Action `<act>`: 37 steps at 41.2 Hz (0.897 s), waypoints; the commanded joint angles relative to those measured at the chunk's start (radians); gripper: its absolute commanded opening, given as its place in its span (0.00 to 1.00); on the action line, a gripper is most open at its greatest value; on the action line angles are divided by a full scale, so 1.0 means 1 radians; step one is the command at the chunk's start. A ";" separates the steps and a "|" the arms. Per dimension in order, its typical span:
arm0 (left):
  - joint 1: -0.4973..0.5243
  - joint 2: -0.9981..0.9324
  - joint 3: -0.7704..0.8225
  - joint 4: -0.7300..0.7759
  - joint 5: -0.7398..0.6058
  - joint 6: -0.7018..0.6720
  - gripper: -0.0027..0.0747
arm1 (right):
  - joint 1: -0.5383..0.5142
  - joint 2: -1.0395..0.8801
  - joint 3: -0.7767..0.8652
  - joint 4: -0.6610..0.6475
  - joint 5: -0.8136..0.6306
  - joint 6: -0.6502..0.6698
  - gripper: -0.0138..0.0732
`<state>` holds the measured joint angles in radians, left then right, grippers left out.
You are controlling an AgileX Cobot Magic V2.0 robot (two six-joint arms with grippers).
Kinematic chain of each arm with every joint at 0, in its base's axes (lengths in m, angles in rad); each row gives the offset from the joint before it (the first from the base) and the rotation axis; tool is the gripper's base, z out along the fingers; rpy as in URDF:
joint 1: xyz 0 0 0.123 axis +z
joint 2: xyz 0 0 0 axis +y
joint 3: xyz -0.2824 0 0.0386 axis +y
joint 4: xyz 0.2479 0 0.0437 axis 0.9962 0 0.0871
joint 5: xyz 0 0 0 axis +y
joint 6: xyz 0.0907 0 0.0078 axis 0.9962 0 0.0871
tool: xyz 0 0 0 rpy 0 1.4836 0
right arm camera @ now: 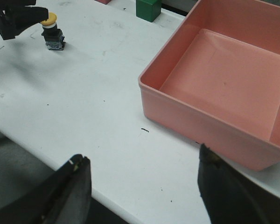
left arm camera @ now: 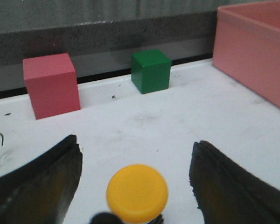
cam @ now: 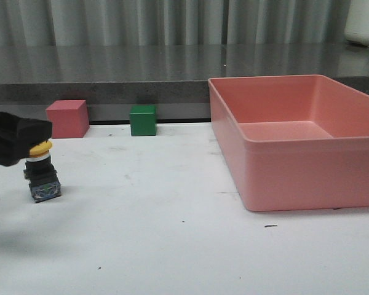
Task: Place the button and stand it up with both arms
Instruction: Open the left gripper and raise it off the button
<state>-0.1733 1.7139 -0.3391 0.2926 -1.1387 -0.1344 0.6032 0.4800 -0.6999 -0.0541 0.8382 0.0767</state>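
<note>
Yellow-capped, the button (cam: 42,174) stands upright on the white desk (cam: 172,233) at its left side; we see our left claw (left arm camera: 137,179) spread wide around the cap, not touching. Our right claw (right arm camera: 144,186) gapes wide near the pink bin (right arm camera: 224,88).

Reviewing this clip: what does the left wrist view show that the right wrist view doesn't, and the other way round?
Only the left wrist view shows the whole red cube and the left claw open around the button's yellow cap. Only the right wrist view shows the button's dark base, the bin's floor and the right claw, open. Both show the green cube and pink bin.
</note>
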 commanded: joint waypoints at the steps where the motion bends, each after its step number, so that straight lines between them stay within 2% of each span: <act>1: 0.003 -0.115 -0.005 0.042 -0.087 -0.075 0.66 | -0.007 0.004 -0.024 -0.014 -0.072 -0.004 0.74; 14: 0.003 -0.473 -0.014 0.090 0.440 -0.246 0.66 | -0.007 0.004 -0.024 -0.014 -0.072 -0.004 0.74; 20: -0.021 -0.653 -0.092 0.176 0.786 -0.388 0.66 | -0.007 0.004 -0.024 -0.014 -0.072 -0.004 0.74; 22: -0.050 -0.699 -0.126 0.197 0.900 -0.416 0.66 | -0.007 0.004 -0.024 -0.014 -0.072 -0.004 0.74; 28: -0.204 -0.825 -0.261 0.201 1.361 -0.411 0.65 | -0.007 0.004 -0.024 -0.014 -0.072 -0.004 0.74; 33: -0.343 -0.870 -0.349 0.188 1.591 -0.399 0.65 | -0.007 0.004 -0.024 -0.014 -0.072 -0.004 0.74; 37: -0.454 -0.899 -0.416 0.096 1.769 -0.283 0.65 | -0.007 0.004 -0.024 -0.014 -0.072 -0.004 0.74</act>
<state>-0.5589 0.8416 -0.6809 0.4448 0.5339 -0.4867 0.6032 0.4800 -0.6999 -0.0541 0.8382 0.0767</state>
